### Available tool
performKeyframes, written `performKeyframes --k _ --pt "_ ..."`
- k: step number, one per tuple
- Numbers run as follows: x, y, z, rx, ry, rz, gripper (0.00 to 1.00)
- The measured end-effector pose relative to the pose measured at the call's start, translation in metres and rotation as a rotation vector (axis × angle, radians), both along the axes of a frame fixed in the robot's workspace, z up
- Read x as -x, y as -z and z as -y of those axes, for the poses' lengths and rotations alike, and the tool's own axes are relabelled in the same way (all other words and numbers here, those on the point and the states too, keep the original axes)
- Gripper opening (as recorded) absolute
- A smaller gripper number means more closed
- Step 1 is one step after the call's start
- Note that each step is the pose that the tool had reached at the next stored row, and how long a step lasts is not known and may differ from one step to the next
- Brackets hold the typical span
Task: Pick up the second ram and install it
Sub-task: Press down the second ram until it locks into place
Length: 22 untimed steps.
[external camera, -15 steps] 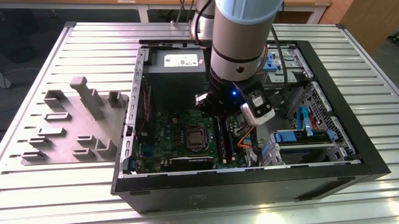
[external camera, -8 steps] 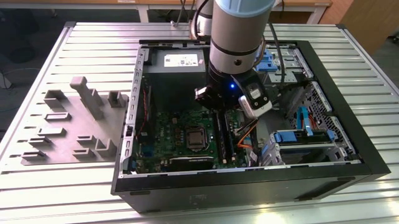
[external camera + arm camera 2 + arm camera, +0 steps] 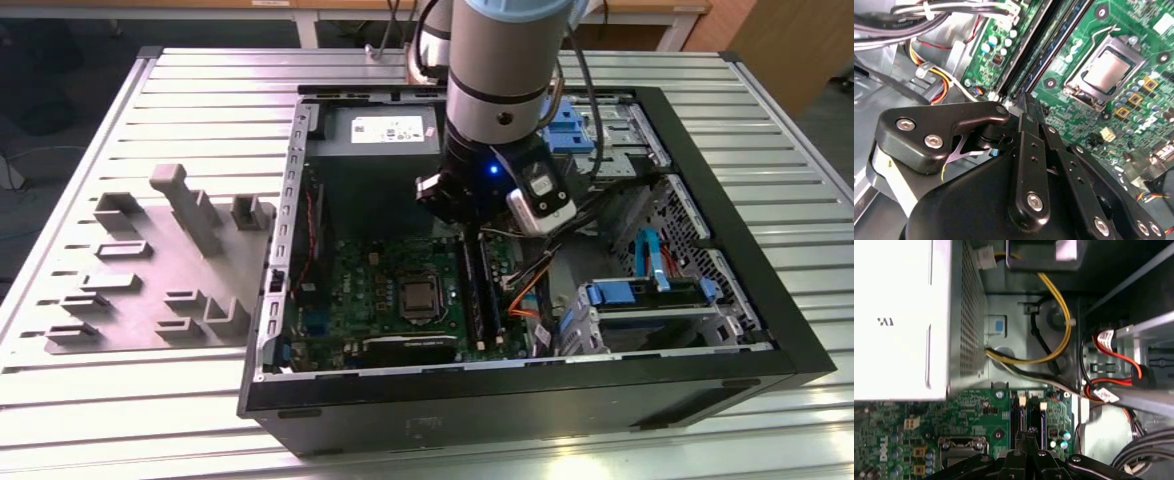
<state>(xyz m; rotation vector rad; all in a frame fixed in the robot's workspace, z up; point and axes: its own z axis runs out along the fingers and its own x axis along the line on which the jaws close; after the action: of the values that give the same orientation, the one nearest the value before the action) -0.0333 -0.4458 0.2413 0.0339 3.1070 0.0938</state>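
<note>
Slatted metal tabletop [image 3: 174, 90] carried the open computer case [image 3: 787, 340]. Inside it the gripper [image 3: 1026, 102] stood fingers pressed together, directly above the second ram [image 3: 477, 285], seemingly pushing it into its slot.

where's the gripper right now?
The gripper is down inside the open PC case, over the memory slots of the motherboard, on the exterior view's right of the CPU socket and below the power supply.
</note>
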Motion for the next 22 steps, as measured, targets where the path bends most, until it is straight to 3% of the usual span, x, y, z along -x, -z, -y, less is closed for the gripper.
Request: performKeyframes --k 8,22 --pt "0.000 0.0115 -0.0059 0.0000 0.000 0.0000 0.11" --pt "0.000 0.0179 -0.0060 0.0003 0.000 -0.0001 0.11"
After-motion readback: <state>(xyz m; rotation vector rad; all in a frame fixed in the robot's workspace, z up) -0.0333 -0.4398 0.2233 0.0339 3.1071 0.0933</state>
